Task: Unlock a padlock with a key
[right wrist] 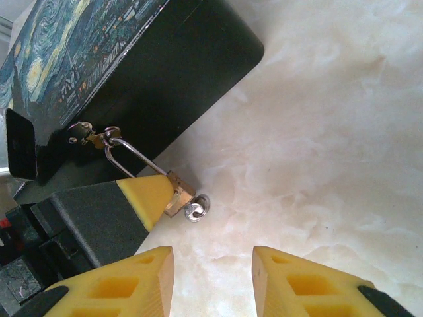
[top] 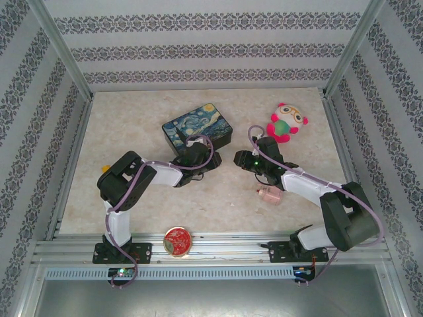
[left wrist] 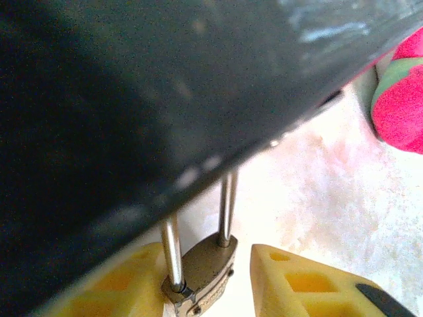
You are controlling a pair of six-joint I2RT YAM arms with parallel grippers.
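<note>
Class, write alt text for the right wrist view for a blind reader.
A brass padlock is hooked by its shackle to the hasp of a Starry Night box, with a yellow fingertip of the other arm at its body. Below, the right claw is open and empty over the table.

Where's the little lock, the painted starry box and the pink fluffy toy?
padlock (left wrist: 207,269): left wrist view, on its brass body below the shackle.
Starry Night box (top: 197,124): top external view, on its painted lid.
pink plush toy (top: 287,123): top external view, on its face.
</note>
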